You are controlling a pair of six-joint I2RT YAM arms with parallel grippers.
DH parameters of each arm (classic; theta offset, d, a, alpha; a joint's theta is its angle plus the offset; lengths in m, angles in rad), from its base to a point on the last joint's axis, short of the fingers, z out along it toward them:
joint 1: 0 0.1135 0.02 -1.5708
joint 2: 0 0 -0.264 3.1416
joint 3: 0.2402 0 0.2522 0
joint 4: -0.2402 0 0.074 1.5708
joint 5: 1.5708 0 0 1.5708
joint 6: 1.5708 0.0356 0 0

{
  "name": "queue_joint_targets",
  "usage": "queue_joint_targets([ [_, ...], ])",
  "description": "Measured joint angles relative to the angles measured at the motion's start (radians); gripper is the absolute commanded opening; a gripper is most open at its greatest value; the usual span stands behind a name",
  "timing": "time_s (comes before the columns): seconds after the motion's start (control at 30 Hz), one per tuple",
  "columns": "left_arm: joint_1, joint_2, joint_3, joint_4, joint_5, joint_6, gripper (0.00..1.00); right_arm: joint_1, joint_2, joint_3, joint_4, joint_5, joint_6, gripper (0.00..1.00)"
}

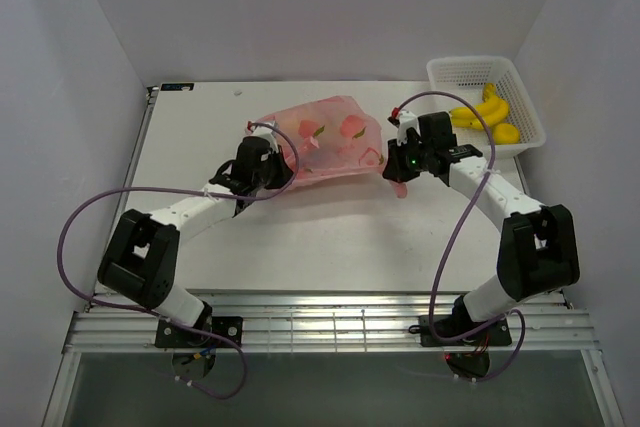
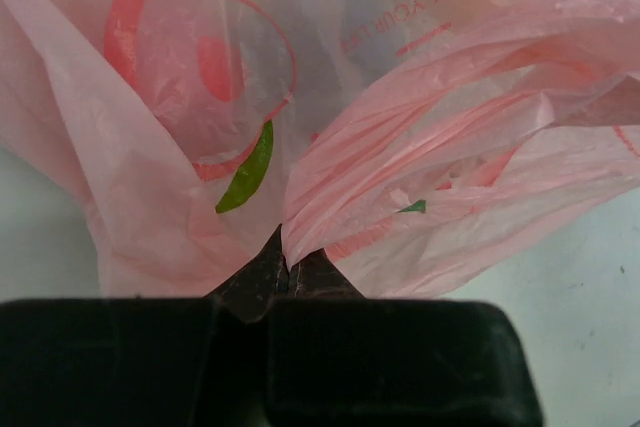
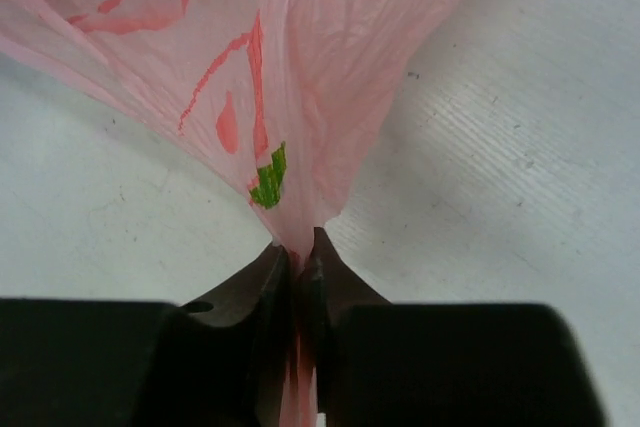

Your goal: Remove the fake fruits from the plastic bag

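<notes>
The pink translucent plastic bag (image 1: 330, 139) with its fruit print is held up off the table, stretched between my two grippers. My left gripper (image 1: 280, 163) is at the bag's left edge and is shut on a fold of the film (image 2: 288, 247). At the bag's right end my right gripper (image 1: 393, 161) is shut on a gathered strip of film (image 3: 297, 247), which runs down between its fingers. A pink tail (image 1: 400, 187) hangs below that gripper. No fake fruits can be made out through the film in any view.
A white lattice basket (image 1: 440, 72) stands at the back right, close to the right wall. It holds a yellow banana bunch (image 1: 480, 112) and a round yellow fruit (image 1: 505, 133). White walls close in the table on three sides.
</notes>
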Motion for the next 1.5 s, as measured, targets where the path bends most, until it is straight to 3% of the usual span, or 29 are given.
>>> queue_joint_targets([
  [0.07,-0.033,-0.038,-0.069,0.008,-0.013,-0.020,0.00,0.005,-0.017,-0.038,0.006,0.003,0.005,0.34],
  [0.17,-0.092,-0.119,-0.132,0.022,-0.056,-0.034,0.00,0.030,-0.071,-0.083,0.002,0.031,0.002,0.66],
  [0.2,-0.117,-0.148,-0.143,0.029,-0.076,-0.035,0.00,0.049,-0.094,-0.092,-0.002,0.055,0.000,0.99],
  [0.23,-0.142,-0.174,-0.151,0.037,-0.095,-0.036,0.00,0.081,-0.127,-0.097,-0.008,0.085,-0.006,0.90],
  [0.4,-0.224,-0.262,-0.177,0.079,-0.176,-0.042,0.00,0.258,-0.282,-0.100,0.006,0.162,-0.062,0.90],
  [0.53,-0.228,-0.324,-0.222,0.086,-0.217,-0.056,0.00,0.321,-0.362,-0.135,0.066,0.196,-0.117,0.90],
  [0.93,-0.241,-0.478,-0.335,0.187,-0.242,-0.037,0.00,0.414,-0.165,-0.104,0.211,0.204,-0.190,0.90],
  [1.5,-0.245,-0.518,-0.385,0.257,-0.212,0.009,0.00,0.454,-0.038,-0.032,0.406,0.113,-0.093,0.90],
])
